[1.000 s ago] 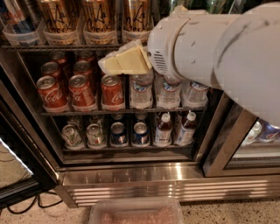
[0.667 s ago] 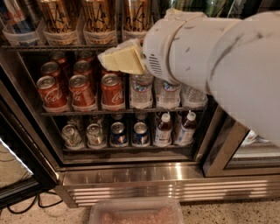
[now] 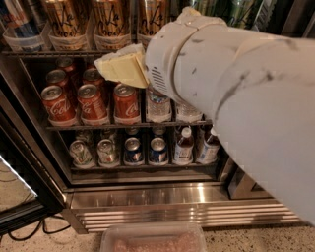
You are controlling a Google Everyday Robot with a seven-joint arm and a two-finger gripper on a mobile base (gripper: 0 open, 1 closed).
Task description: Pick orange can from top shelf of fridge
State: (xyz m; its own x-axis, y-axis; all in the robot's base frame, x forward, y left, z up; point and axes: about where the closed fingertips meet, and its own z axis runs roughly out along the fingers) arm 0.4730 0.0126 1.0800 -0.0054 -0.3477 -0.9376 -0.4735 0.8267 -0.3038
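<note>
Camera view: the tool, a pale yellow wedge at the end of the thick white arm, sits at about 11 o'clock from the centre. It is just under the wire front of the top shelf and in front of the red cola cans. From this angle I cannot tell whether it is open or closed. The orange can stands at 12 o'clock from the tool, seated in a clear tray on that shelf. Look-alike gold cans stand close at its 9 and 3 o'clock, and green cans lie further toward 2 o'clock. The step in hand looks like the approach, since the tool is below the can and apart from it. To do it well, I would raise the tool until it is level with the can's body above the tray lip. It should go in straight and opened wider than the can, so it slips between the neighbours without nudging them. After closing, it should lift the can clear of the tray before drawing it back out of the fridge. Water bottles and the lower shelf's small cans lie toward 6 o'clock, out of the path.
</note>
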